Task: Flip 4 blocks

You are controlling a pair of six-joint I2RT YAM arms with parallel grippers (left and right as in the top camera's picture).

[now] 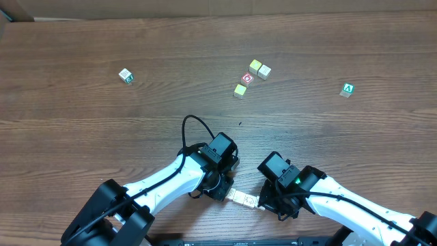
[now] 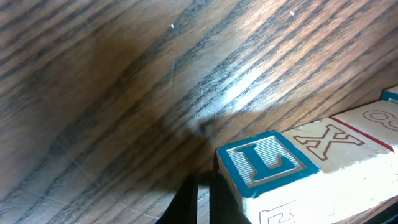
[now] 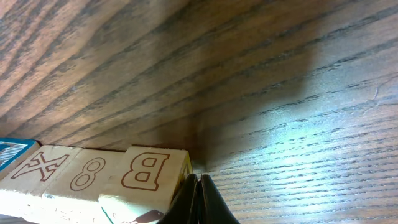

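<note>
Pale wooden blocks (image 1: 244,199) lie in one touching row on the table (image 1: 136,41), between the two arms at its near edge. The top faces show the L block (image 2: 267,163) framed in blue, the X block (image 2: 329,140) outlined in red, the 8 block (image 3: 87,173), and the B block (image 3: 146,169). The left gripper (image 2: 202,194) and right gripper (image 3: 199,185) are closed on nothing, one beside each end of the row.

Four pale lettered blocks (image 1: 244,199) lie touching, in a row.

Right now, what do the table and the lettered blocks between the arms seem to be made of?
Blocks: probably pale wood, matte, with printed coloured letters; cream faces, slightly worn edges. Table: wood or wood-look laminate, lightly glossy; dark grain lines, a bright glare patch.
</note>
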